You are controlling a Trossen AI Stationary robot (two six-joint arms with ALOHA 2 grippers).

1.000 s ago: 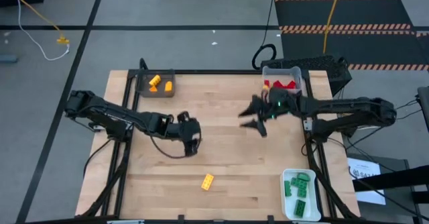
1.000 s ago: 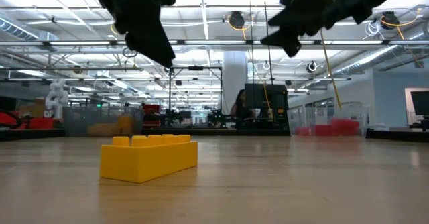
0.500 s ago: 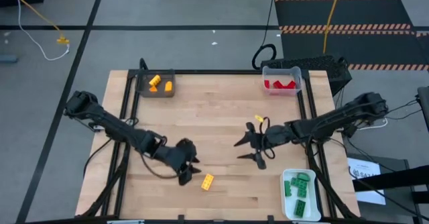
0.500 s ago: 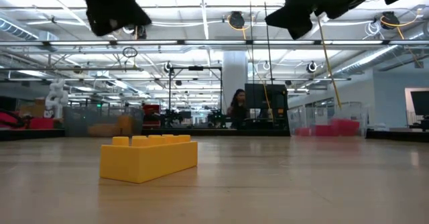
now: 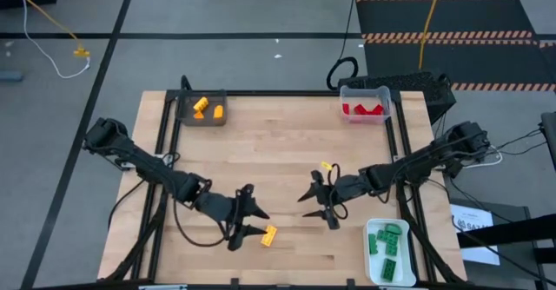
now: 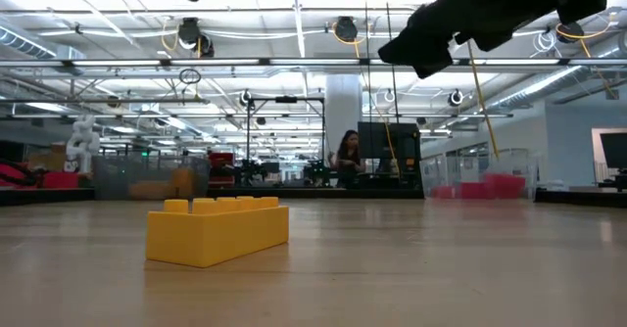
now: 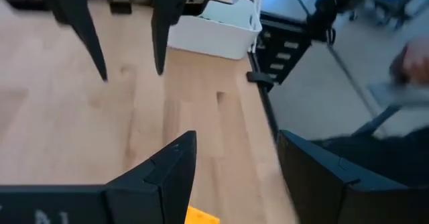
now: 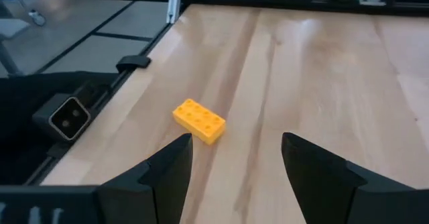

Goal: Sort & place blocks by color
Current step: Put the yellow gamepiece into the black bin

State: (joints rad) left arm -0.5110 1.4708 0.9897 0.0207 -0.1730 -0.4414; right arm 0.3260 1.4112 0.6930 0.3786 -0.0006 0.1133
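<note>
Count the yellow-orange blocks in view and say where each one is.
4, possibly more hidden: three yellow-orange blocks lie in the dark tray at the table's far left corner, and one lies loose on the table near the front edge.

A yellow-orange block (image 5: 269,234) lies alone on the pale wooden table (image 5: 287,151), near its front edge. At the far left corner, a dark grey tray (image 5: 201,109) holds more yellow-orange blocks (image 5: 201,105). At the far right, a clear tray (image 5: 365,104) shows red blocks (image 5: 364,110) through its walls. At the near right, a white tray (image 5: 390,251) carries green blocks (image 5: 388,242). Both arms are black, the left gripper (image 5: 253,220) and right gripper (image 5: 317,207) alike. The floor is grey, with an orange-and-black striped band (image 5: 434,36) at the far right beside a black mat.
</note>
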